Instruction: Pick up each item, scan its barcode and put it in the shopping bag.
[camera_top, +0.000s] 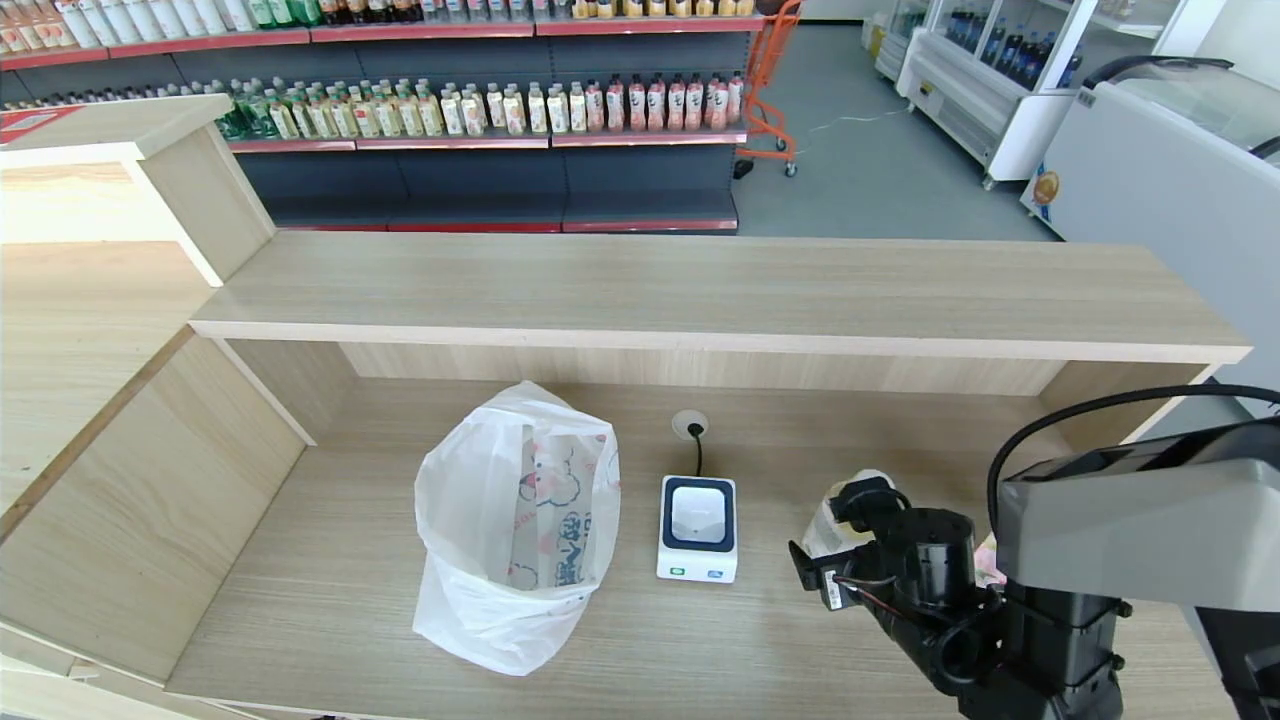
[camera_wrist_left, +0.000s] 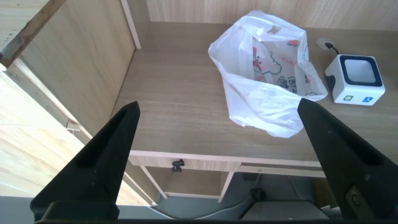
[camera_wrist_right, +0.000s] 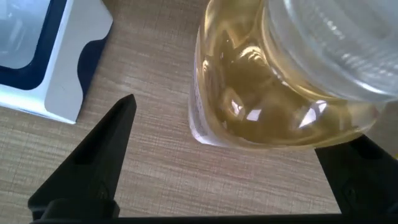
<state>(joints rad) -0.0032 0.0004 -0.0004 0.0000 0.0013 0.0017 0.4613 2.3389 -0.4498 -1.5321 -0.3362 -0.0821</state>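
A clear bottle (camera_wrist_right: 267, 93) of yellow liquid with a transparent cap stands on the wooden counter, just right of the white and blue barcode scanner (camera_top: 698, 525). My right gripper (camera_wrist_right: 227, 180) is open, its fingers spread to either side of the bottle's base without touching it. In the head view the right gripper (camera_top: 835, 535) hides most of the bottle (camera_top: 818, 528). The white shopping bag (camera_top: 520, 530) stands open to the left of the scanner, with its pink print showing inside. My left gripper (camera_wrist_left: 217, 168) hangs open and empty off the counter's front edge, facing the bag (camera_wrist_left: 267, 81).
A raised ledge (camera_top: 700, 290) runs along the back of the counter, and a side wall (camera_top: 150, 500) closes its left end. The scanner's cable goes into a hole (camera_top: 690, 425) behind it. Something pink (camera_top: 990, 570) peeks out behind my right arm.
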